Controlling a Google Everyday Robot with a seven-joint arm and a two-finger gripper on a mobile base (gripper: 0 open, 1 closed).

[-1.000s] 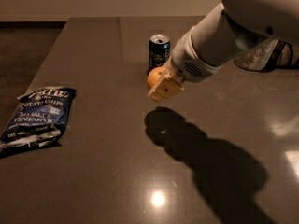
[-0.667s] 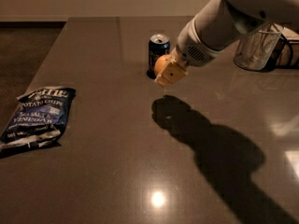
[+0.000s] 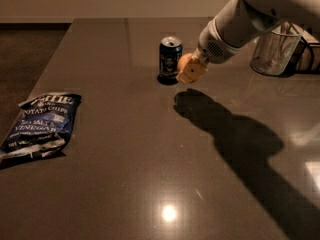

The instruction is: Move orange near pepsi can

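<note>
The gripper (image 3: 190, 72) hangs at the far middle of the dark table (image 3: 150, 184), at the end of a pale arm (image 3: 235, 26) that reaches in from the upper right. It is clenched around the orange (image 3: 183, 62), which shows as a rounded patch at the gripper's left edge, tucked between the tan fingers (image 3: 194, 74). The fruit is held above the tabletop, its shadow falling nearer and slightly to the right. The pepsi can (image 3: 170, 59) stands upright just left of the orange, almost touching it. A blue chip bag (image 3: 42, 121) lies flat at the left edge, well apart. A clear container (image 3: 274, 51) stands at the far right.
</note>
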